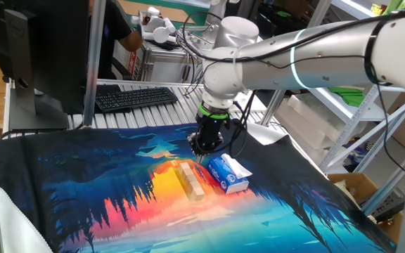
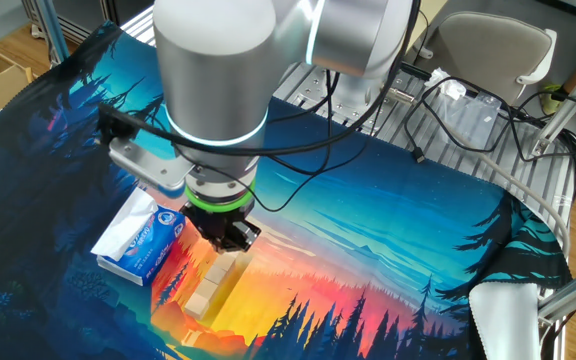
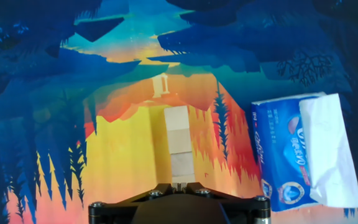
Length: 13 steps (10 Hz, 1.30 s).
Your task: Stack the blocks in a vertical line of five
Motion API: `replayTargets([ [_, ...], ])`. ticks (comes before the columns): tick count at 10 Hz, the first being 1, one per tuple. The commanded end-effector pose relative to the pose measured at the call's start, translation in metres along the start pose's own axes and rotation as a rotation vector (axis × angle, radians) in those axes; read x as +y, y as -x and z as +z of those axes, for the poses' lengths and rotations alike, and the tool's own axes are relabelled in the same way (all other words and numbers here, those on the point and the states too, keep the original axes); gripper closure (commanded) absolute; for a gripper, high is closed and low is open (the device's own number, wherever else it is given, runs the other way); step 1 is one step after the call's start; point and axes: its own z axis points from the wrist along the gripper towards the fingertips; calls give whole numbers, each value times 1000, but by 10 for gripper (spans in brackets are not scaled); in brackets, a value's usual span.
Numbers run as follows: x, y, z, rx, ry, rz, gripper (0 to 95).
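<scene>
Several light-tan wooden blocks (image 3: 178, 142) lie end to end in a straight row on the printed cloth. The row also shows in one fixed view (image 1: 192, 180) and in the other fixed view (image 2: 211, 284). My gripper (image 3: 179, 185) hangs low over the near end of the row, and its body hides that end in the hand view. The fingertips stand close together with only a narrow slit between them, and I see nothing held. It shows above the row's end in one fixed view (image 1: 202, 150) and in the other fixed view (image 2: 230, 238).
A blue-and-white tissue box (image 3: 303, 149) lies just right of the row; it also shows in one fixed view (image 1: 228, 173) and in the other fixed view (image 2: 140, 240). A keyboard (image 1: 133, 97) and a monitor stand behind the cloth.
</scene>
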Motion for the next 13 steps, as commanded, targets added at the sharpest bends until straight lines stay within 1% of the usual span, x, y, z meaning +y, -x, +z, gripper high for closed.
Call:
replayTargets([
  [1, 0, -1, -1, 0, -2, 6, 950],
  [4, 0, -1, 0, 1, -6, 8, 950],
  [9, 0, -1, 0, 7, -7, -26, 950],
  [10, 0, -1, 0, 0, -7, -22, 950],
  [11, 0, -1, 0, -2, -15, -23, 950],
  [13, 0, -1, 0, 3, -17, -24, 950],
])
